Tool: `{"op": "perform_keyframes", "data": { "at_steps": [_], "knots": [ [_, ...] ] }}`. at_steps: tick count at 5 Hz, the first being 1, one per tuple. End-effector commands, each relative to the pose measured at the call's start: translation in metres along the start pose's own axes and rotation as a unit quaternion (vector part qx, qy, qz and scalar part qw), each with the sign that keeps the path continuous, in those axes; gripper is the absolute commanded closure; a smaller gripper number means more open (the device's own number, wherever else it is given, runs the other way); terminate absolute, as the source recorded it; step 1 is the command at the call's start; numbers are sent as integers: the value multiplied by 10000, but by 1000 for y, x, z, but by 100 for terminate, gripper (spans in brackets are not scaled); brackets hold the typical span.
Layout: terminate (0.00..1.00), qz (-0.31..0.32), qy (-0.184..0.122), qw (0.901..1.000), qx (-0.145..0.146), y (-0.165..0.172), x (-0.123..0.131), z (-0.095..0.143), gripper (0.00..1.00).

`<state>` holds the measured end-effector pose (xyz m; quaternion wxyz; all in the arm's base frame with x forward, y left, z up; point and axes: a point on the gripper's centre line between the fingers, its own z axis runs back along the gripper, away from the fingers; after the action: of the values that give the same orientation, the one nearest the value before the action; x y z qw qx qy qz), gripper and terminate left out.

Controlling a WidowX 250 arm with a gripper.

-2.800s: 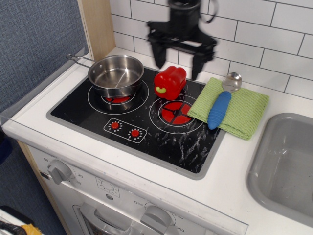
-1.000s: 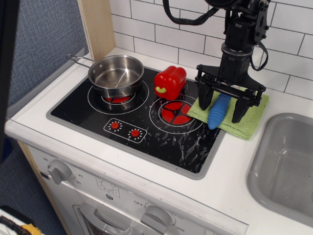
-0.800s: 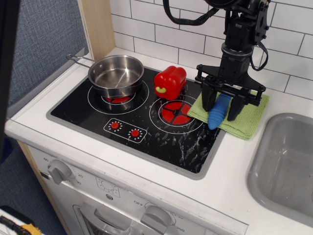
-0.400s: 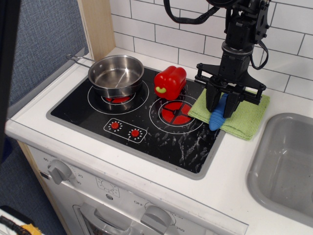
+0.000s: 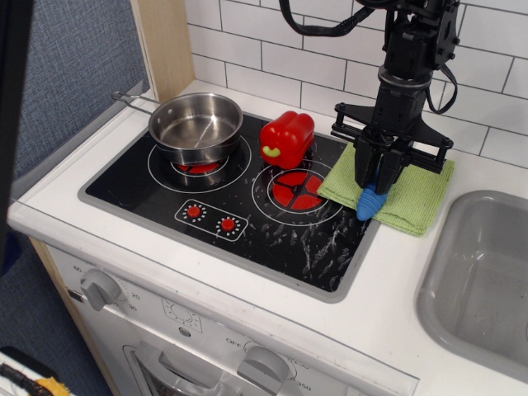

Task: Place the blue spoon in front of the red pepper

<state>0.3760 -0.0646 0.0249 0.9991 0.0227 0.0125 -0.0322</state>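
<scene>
The red pepper [image 5: 286, 138] stands on the black stovetop [image 5: 165, 194], at the far edge of the right burner. The blue spoon [image 5: 369, 200] shows only as the lower end of its blue handle, sticking out below my fingers and tilted over the green cloth [image 5: 417, 198]. Its silver bowl is hidden behind the gripper. My gripper [image 5: 379, 180] is shut on the spoon's handle, to the right of the pepper, and holds it on the cloth.
A steel pot [image 5: 195, 125] sits on the left burner. Two red knobs marks [image 5: 210, 217] lie at the stovetop's front. A grey sink [image 5: 483, 272] is at the right. White tiled wall [image 5: 272, 49] runs behind, a wooden panel [image 5: 163, 45] at the back left.
My gripper came down over the spoon on the cloth and closed its fingers on the blue handle.
</scene>
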Motion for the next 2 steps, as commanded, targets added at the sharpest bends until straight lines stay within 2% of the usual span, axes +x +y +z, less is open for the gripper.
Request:
{"op": "perform_keyframes", "data": {
  "at_steps": [1, 2],
  "knots": [
    [0, 20, -170, 9999, -17, -2, 3, 15, 0],
    [0, -1, -128, 9999, 18, -3, 4, 12, 0]
  ]
}}
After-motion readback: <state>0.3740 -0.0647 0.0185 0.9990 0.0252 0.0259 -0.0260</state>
